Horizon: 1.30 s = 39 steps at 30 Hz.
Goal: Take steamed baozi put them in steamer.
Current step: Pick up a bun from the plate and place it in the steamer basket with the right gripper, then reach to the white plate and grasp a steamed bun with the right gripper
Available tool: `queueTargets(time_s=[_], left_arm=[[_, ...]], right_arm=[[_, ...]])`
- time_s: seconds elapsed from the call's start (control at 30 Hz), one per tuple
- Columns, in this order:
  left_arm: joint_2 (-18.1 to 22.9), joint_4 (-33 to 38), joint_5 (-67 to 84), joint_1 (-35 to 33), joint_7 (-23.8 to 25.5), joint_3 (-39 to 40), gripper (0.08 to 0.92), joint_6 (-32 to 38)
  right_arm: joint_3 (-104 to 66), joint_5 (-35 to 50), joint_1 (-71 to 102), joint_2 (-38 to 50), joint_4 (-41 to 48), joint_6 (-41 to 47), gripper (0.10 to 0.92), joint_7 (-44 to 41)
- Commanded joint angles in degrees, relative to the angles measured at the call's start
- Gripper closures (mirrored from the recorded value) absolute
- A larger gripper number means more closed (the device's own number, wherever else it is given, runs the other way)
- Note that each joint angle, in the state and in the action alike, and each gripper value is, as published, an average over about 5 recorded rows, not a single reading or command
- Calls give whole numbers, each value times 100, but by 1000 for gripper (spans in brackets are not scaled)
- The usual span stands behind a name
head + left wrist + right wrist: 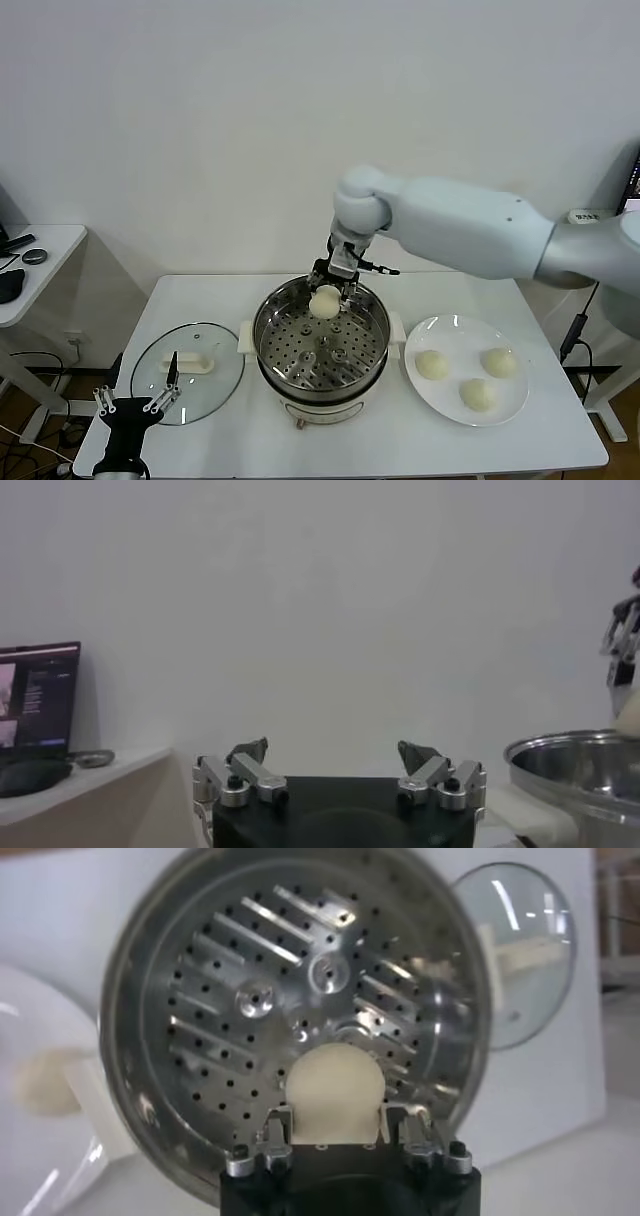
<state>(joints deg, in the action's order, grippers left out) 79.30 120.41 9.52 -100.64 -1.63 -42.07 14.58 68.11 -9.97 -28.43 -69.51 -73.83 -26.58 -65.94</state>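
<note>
Four steamed baozi are in view. One baozi (pixel 324 302) sits between the fingers of the right gripper (pixel 333 283), which hangs over the far part of the steamer (pixel 283 372), just above its perforated tray floor. In the right wrist view that bun (pixel 334 1091) fills the gap between the two fingers (pixel 277 1125), and each finger presses against a side of it, so the jaws are closed on the bun to its width and no further. The bun is clear of the tray floor; the holes and ribs of the floor show all round it.

Three other baozi (pixel 432 365) lie on the white plate (pixel 439 332) on the robot's right of the steamer, apart from one another, in a loose triangle. The plate's rim is just beside the steamer's cream side handle.

One steamer stands in the middle of the white table (pixel 204 292); its steel pot holds nothing on the floor yet.

One glass lid (pixel 205 337) with a cream handle lies flat on the robot's left of the steamer, near its other handle.

The left gripper (pixel 137 401) is parked at the near left corner of the table, by the lid's near edge, its fingers (pixel 245 772) spread wide and holding nothing.
</note>
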Motion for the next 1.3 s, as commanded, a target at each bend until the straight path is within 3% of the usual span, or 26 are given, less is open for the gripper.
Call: queueTargets(time_s=[0.03, 0.43, 0.67, 0.8, 0.9, 1.1, 1.3], left_arm=[[2, -11, -2, 3, 1, -6, 177, 2], [12, -63, -9, 37, 0, 33, 177, 8], [28, -47, -14, 29, -2, 38, 177, 13], [32, -37, -24, 31, -7, 40, 177, 9], [20, -29, -23, 35, -7, 39, 177, -1], [-40, 8, -23, 65, -56, 38, 177, -186], [-145, 8, -55, 132, -132, 18, 177, -374]], right_arm=[[87, -673, 301, -245, 296, -448, 474, 147], [-196, -887, 678, -440, 960, -598, 449, 339], [-407, -1231, 763, -434, 1120, -764, 279, 503], [-410, -817, 645, -335, 924, -565, 211, 492], [-333, -21, 347, -67, 389, 210, 204, 330], [114, 2024, -786, 939, -1038, 2691, 203, 167], [305, 2620, -1510, 1919, -1835, 4472, 203, -1]])
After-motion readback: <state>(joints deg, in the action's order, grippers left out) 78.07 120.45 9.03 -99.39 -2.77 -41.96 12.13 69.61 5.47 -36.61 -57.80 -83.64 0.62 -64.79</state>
